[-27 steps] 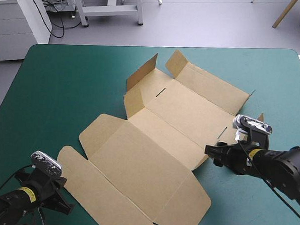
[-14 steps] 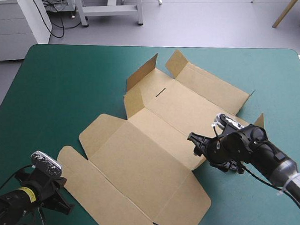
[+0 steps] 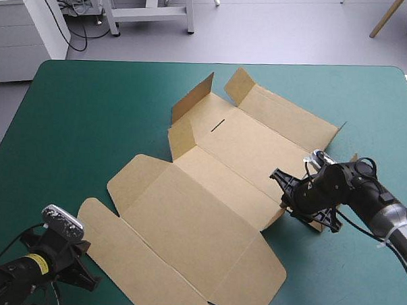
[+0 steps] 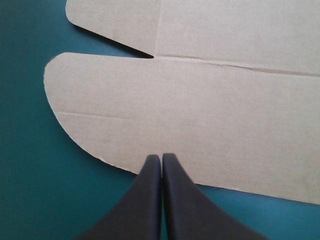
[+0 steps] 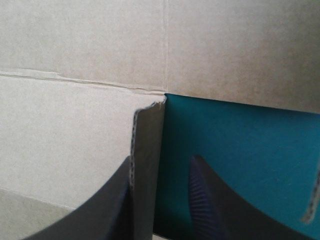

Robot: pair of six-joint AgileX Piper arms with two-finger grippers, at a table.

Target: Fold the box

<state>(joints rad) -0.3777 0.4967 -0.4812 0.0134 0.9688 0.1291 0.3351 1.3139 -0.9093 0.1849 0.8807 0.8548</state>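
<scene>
High view: I note the right gripper [image 3: 287, 190] has come down to the right flap [image 5: 147, 165] of the box [image 3: 208, 207], fingers apart astride it, grasp pending; left gripper [image 4: 161, 159] pressed together.

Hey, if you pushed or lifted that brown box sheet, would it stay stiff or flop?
The box probably stays fairly stiff: its raised flaps stand unsupported. It would likely hinge at the creases rather than sag. Thin and flat on the cover, it may slide when pushed.

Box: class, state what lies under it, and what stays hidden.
The box lies on the teal-green cover, which shows around its edges. Anything beneath it is covered.
</scene>
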